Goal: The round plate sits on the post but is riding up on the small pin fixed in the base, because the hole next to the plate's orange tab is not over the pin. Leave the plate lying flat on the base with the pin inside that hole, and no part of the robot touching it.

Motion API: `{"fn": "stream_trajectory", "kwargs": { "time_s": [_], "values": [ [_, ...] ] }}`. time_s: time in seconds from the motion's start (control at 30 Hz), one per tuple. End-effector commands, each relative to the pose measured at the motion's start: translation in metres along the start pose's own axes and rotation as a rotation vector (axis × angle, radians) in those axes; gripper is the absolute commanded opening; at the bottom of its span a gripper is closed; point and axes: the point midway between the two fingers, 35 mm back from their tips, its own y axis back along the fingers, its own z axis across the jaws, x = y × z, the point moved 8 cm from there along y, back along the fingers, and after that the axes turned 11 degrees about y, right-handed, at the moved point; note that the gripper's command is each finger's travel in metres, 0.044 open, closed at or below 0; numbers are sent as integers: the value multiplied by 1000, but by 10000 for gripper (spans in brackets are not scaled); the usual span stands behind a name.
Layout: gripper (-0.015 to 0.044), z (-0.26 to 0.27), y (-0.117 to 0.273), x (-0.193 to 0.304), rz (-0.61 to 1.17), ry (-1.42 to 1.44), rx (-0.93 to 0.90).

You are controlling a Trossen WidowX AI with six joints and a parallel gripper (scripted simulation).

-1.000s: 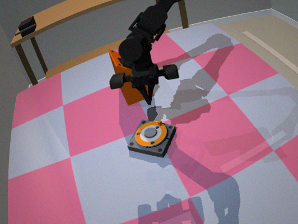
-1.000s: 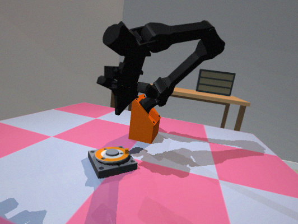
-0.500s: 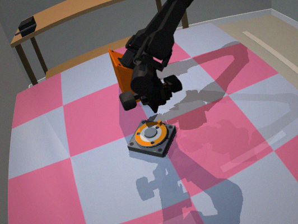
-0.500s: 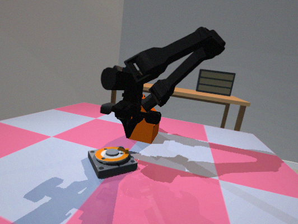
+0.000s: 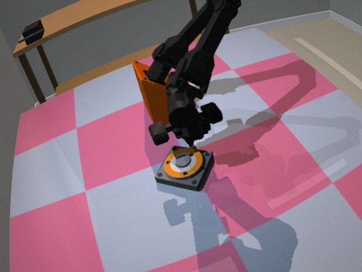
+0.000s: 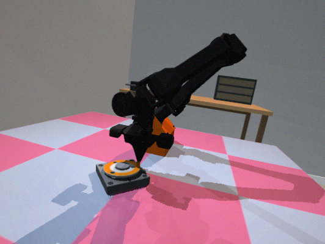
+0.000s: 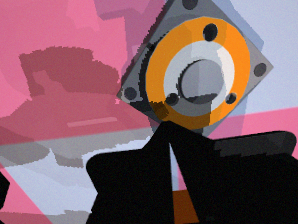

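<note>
The round orange and white plate (image 5: 198, 163) (image 6: 108, 169) (image 7: 241, 55) sits around the grey post (image 5: 183, 160) (image 6: 122, 166) (image 7: 200, 80) on the dark square base (image 5: 177, 184) (image 6: 128, 186) (image 7: 252, 77). A dark gap shows under part of its rim. The orange tab (image 5: 194, 149) (image 6: 138, 165) is at the rim's arm side; in the wrist view it shows, shaded, just beyond the fingertips. My gripper (image 5: 192, 145) (image 6: 139, 160) (image 7: 166, 125) is shut, with nothing seen between its fingers. Its tips are right at the tab; I cannot tell whether they touch. The pin cannot be made out.
The orange arm mount (image 5: 154, 102) (image 6: 160, 149) stands behind the gripper. The base rests on a pink and pale blue checkered surface (image 5: 112, 143) (image 6: 195, 219). A wooden table (image 5: 81, 25) (image 6: 211, 100) stands in the background.
</note>
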Motion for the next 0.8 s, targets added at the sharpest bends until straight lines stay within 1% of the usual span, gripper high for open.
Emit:
{"fn": "stream_trajectory", "kwargs": {
  "time_s": [0.0,0.77],
  "values": [
    [0,3,-1,-5,-1,0,-3],
    [0,8,0,-35,-2,1,-4]
  ]
}}
